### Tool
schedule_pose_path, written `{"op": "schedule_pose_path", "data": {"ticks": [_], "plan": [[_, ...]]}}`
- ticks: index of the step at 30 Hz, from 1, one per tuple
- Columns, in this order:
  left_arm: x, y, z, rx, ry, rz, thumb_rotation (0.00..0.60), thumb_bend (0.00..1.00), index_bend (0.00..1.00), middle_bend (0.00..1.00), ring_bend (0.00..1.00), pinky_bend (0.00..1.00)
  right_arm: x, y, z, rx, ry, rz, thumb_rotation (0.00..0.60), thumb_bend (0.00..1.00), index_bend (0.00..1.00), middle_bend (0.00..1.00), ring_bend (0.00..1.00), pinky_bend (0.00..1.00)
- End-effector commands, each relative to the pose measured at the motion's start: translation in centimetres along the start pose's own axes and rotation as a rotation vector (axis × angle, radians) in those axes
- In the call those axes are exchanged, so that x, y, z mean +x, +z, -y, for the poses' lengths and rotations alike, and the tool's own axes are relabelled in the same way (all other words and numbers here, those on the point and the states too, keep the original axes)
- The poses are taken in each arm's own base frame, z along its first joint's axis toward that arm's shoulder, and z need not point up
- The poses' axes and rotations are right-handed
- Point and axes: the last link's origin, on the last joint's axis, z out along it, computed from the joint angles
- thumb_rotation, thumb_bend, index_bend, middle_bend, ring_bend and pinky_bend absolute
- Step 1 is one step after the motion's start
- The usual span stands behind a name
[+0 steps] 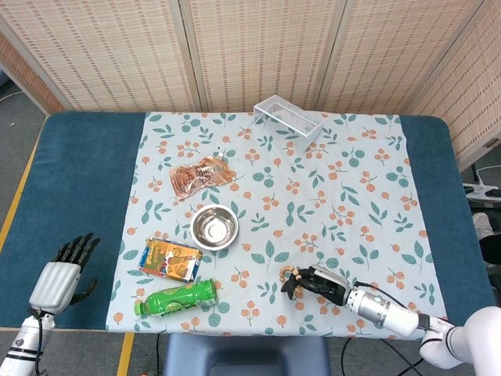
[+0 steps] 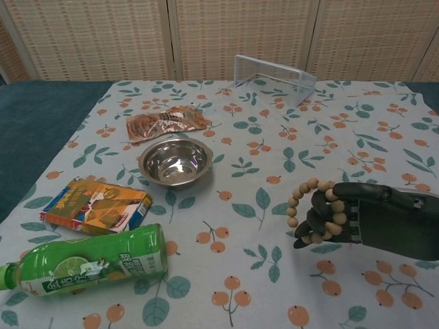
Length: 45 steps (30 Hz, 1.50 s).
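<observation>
Right hand [image 2: 363, 218], lower right of the chest view, has its fingers curled through the bead bracelet [image 2: 309, 210], held just above the floral cloth [image 2: 260, 164]. Keep the curl tight so beads don't slip. Steel bowl [image 2: 175, 162] sits centre-left, well apart. Left hand [image 1: 61, 276] idle, fingers apart, empty.

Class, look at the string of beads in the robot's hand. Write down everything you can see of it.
The string of beads is a closed loop of round, pale tan beads that look wooden. It hangs around the dark fingers of the right hand, which grips it; part of the loop is hidden behind them. It sits near the front edge of the flowered tablecloth; whether it touches the cloth cannot be told.
</observation>
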Motion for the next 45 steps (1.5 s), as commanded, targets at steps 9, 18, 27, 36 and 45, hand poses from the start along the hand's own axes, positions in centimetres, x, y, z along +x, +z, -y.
{"op": "schedule_pose_path", "data": {"ticks": [9, 18, 27, 36, 45], "plan": [[-0.2, 0.1, 0.0, 0.002, 0.001, 0.007, 0.600, 0.42, 0.00, 0.00, 0.00, 0.13, -0.1, 0.3, -0.3, -0.007, -0.018, 0.025, 0.319, 0.79, 0.52, 0.52, 0.24, 0.24], [-0.2, 0.1, 0.0, 0.001, 0.000, 0.006, 0.600, 0.42, 0.00, 0.00, 0.00, 0.13, 0.2, 0.2, 0.3, 0.010, -0.039, 0.009, 0.506, 1.00, 0.53, 0.52, 0.24, 0.24], [0.0, 0.1, 0.1, 0.001, -0.003, 0.000, 0.600, 0.42, 0.00, 0.00, 0.00, 0.13, 0.5, -0.1, 1.0, 0.031, -0.064, -0.030, 0.600, 1.00, 0.55, 0.52, 0.24, 0.24], [0.2, 0.0, 0.2, 0.002, -0.012, -0.001, 0.600, 0.42, 0.00, 0.00, 0.00, 0.13, 3.1, 0.0, 2.1, 0.031, -0.395, -0.220, 0.600, 1.00, 0.61, 0.52, 0.24, 0.24], [0.6, -0.1, 0.3, 0.004, -0.024, -0.016, 0.600, 0.42, 0.00, 0.00, 0.00, 0.13, 7.4, 1.3, 5.1, -0.084, -1.239, -0.498, 0.600, 1.00, 0.62, 0.52, 0.24, 0.24]]}}
